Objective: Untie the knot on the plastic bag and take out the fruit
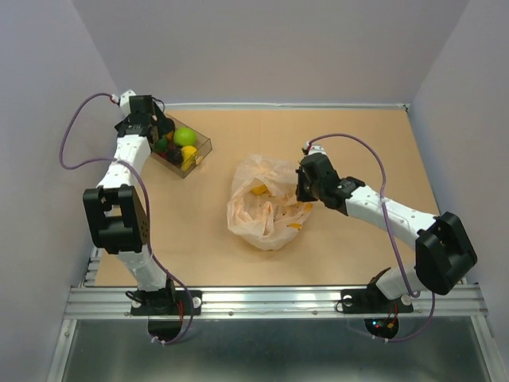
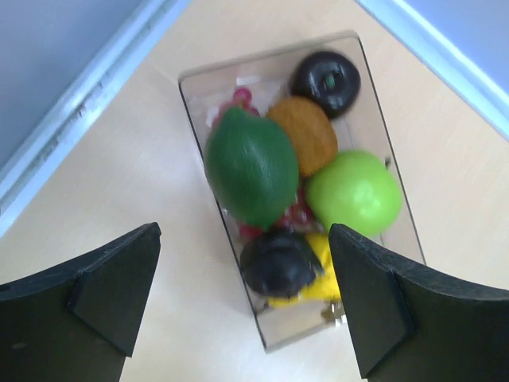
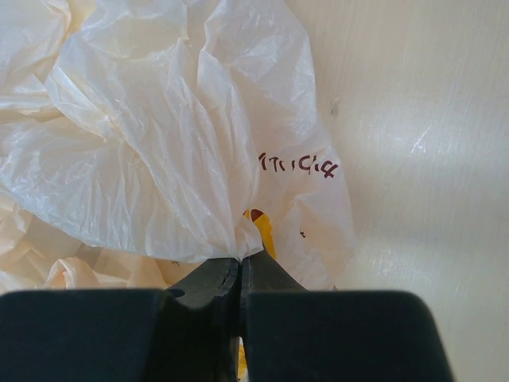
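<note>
The plastic bag (image 1: 266,205) lies crumpled at the table's middle, cream-white with orange-yellow print. A yellow shape (image 1: 259,189) shows through it. I cannot pick out the knot. My right gripper (image 1: 303,191) is at the bag's right edge, shut on a pinch of the bag's thin plastic (image 3: 191,159); the jaws (image 3: 241,261) meet with the film between them. My left gripper (image 1: 162,130) hovers open and empty over a clear tray (image 2: 274,326). The tray holds fruit: a dark green oval (image 2: 252,167), a bright green round one (image 2: 354,191), an orange one (image 2: 302,135) and a yellow one (image 2: 324,267).
The clear tray (image 1: 200,151) stands at the back left near the wall. It also holds two black round pieces (image 2: 324,79) (image 2: 278,263) and red berry-like pieces (image 2: 242,97). Walls close in the table on the left, back and right.
</note>
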Robot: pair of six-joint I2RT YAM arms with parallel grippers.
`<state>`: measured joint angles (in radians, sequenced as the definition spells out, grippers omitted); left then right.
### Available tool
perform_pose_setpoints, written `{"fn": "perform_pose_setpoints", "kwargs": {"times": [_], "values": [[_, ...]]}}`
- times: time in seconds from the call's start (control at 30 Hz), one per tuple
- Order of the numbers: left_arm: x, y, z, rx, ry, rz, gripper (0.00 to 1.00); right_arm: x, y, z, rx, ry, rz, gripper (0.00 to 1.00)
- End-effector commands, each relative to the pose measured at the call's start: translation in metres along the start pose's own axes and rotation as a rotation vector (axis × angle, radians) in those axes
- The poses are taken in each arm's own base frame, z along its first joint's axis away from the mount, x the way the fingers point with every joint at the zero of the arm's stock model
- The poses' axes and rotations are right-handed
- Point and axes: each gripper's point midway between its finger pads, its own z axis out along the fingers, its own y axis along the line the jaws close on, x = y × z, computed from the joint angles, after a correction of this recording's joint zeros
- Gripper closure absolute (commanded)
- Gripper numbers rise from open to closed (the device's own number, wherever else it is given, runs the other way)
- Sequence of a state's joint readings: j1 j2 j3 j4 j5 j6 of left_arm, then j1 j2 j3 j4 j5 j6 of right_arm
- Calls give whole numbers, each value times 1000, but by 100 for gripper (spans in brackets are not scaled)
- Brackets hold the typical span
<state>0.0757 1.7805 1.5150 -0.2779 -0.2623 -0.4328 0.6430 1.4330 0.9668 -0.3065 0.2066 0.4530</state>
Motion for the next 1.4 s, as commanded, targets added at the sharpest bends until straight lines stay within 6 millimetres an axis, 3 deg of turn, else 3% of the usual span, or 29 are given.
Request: {"fn": "perform_pose_setpoints", "kwargs": {"times": [0.0,0.03,0.07,0.13,0.17,0.2,0.27,0.3,0.33,0.4,0.43,0.57,0.77,1.1,1.2,1.37], "values": [[9,-47,-72,166,-32,86,2,-41,16,-16,-39,-116,-11,100],[29,-58,-85,208,-15,128,2,-42,15,-16,-35,-117,-13,100],[36,-87,-120,311,-44,173,3,-43,15,-16,-34,-119,-16,100],[68,-108,-153,415,-27,237,5,-44,15,-17,-35,-122,-20,100],[86,-131,-194,532,-31,276,6,-47,16,-19,-38,-131,-18,99],[94,-140,-212,593,-37,289,6,-49,16,-20,-34,-137,-16,100],[129,-148,-240,694,-3,337,8,-54,17,-22,-36,-150,-21,100],[131,-153,-261,754,-27,335,9,-59,19,-24,-42,-162,-22,100],[162,-157,-281,818,2,392,11,-62,19,-25,-39,-168,-28,100],[178,-161,-301,888,-20,417,12,-68,20,-28,-38,-185,-33,100],[205,-160,-310,926,14,465,14,-74,21,-30,-37,-199,-42,100],[249,-162,-311,937,23,572,18,-87,25,-37,-48,-228,-66,100],[269,-170,-298,894,-5,605,27,-103,30,-49,-70,-267,-93,100],[284,-187,-259,755,-55,556,23,-95,51,-57,-191,-227,-105,100],[280,-186,-247,696,-94,524,21,-99,60,-70,-241,-241,-107,100],[277,-174,-238,658,-130,443,18,-130,84,-120,-359,-328,-146,100]]}}
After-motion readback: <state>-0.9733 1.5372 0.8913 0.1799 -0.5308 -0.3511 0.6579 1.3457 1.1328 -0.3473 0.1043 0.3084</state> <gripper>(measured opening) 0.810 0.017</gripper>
